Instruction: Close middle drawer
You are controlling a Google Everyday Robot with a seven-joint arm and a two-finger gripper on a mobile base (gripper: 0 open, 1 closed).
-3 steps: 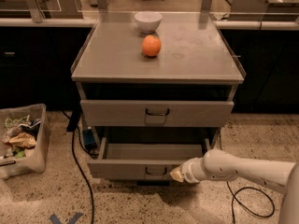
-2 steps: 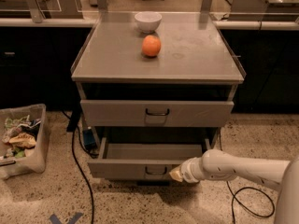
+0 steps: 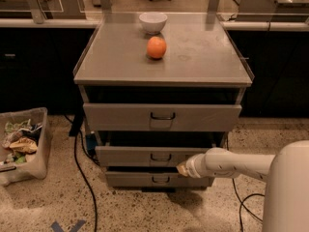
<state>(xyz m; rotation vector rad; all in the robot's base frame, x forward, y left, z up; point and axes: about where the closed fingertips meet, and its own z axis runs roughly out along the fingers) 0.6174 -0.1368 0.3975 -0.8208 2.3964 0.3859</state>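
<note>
The middle drawer point(image 3: 130, 156) is a wide grey metal drawer with a small dark loop handle point(image 3: 160, 157), second of three in the cabinet. It stands only a little out from the cabinet, with a dark gap above its front. My gripper point(image 3: 183, 168) is at the end of the white arm point(image 3: 231, 163) coming in from the right. Its tip rests at the lower edge of the middle drawer's front, just right of the handle.
The top drawer point(image 3: 120, 117) sticks out slightly under the tabletop point(image 3: 203, 57), which carries an orange point(image 3: 156, 47) and a white bowl point(image 3: 153, 21). The bottom drawer point(image 3: 130, 179) is near the floor. A bin of rubbish point(image 3: 21, 144) stands left; a black cable point(image 3: 79, 168) runs across the floor.
The middle drawer has slid back into the cabinet from well pulled out to nearly in. My gripper has moved forward with its front.
</note>
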